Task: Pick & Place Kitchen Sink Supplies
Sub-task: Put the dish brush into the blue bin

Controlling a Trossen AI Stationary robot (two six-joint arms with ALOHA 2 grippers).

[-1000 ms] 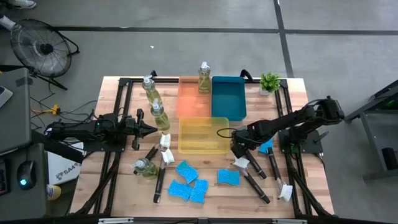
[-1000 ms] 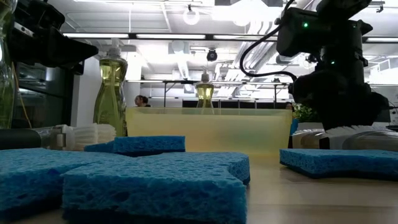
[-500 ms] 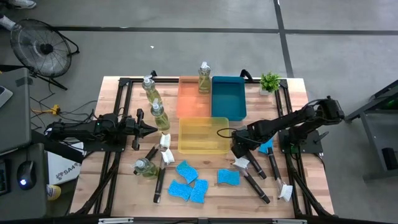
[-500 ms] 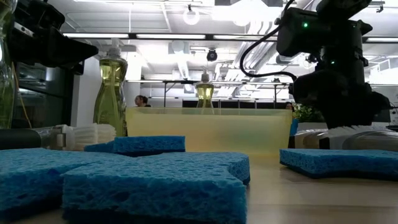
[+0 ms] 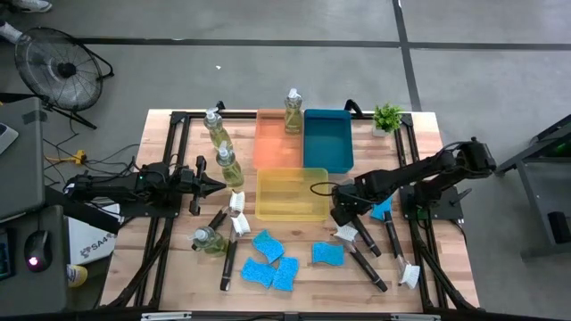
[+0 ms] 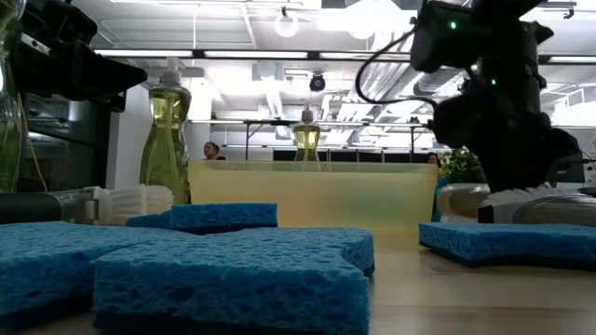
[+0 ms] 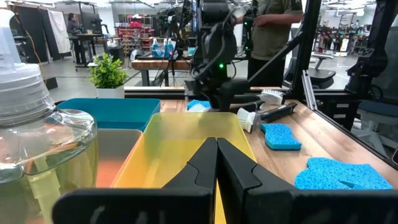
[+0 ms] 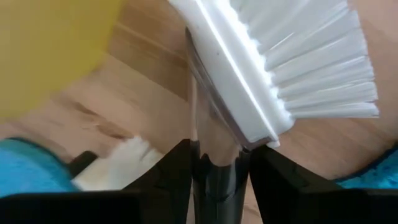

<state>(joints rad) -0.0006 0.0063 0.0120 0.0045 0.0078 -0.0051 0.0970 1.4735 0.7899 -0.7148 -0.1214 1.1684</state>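
Right wrist view shows the right gripper (image 8: 214, 177) closed on the black neck of a dish brush (image 8: 273, 68), just below its white head, beside the yellow tray (image 8: 50, 43). The grip sits near one end, so lifting slowly and keeping the handle level should stop it swinging. From above, the brush (image 5: 350, 235) lies near the yellow tray (image 5: 292, 212), which looks empty. The orange tray (image 5: 268, 152) has a soap bottle inside; the teal tray (image 5: 326, 153) looks empty. The left gripper (image 5: 217, 185) waits shut and empty near a soap bottle (image 5: 228, 165).
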